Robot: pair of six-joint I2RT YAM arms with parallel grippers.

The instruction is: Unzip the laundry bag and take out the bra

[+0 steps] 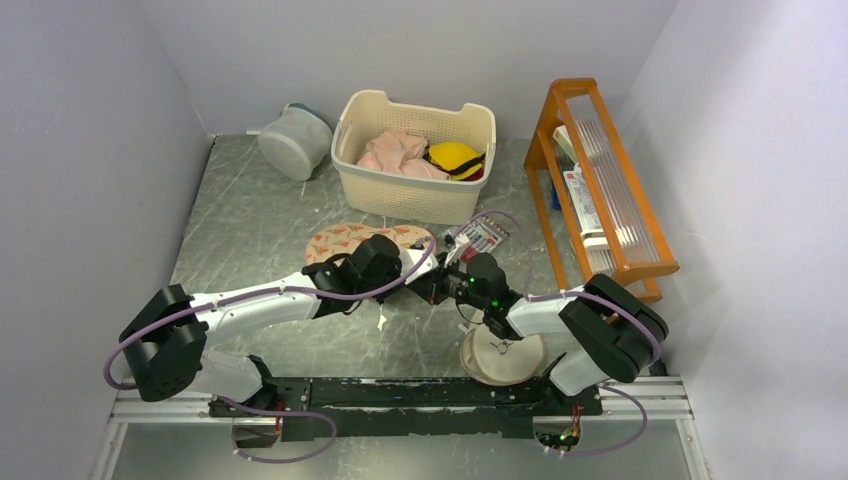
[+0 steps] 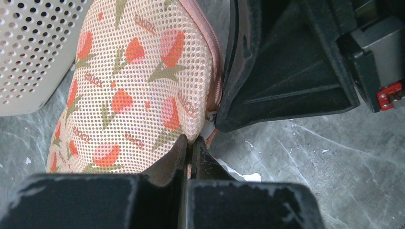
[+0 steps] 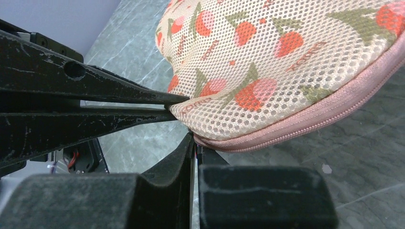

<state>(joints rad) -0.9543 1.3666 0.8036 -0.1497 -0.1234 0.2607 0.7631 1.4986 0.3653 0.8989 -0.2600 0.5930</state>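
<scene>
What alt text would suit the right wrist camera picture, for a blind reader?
A cream mesh laundry bag with red flowers, its pink zip shut where visible, fills the view over a grey table. The right end effector pinches its near edge; the left end effector pinches it from the left.

laundry bag, tiny printed word, illegible

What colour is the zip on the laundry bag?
Pink. The zip edges the laundry bag, which is cream mesh with red-orange flowers. It shows best in the right wrist view.
</scene>
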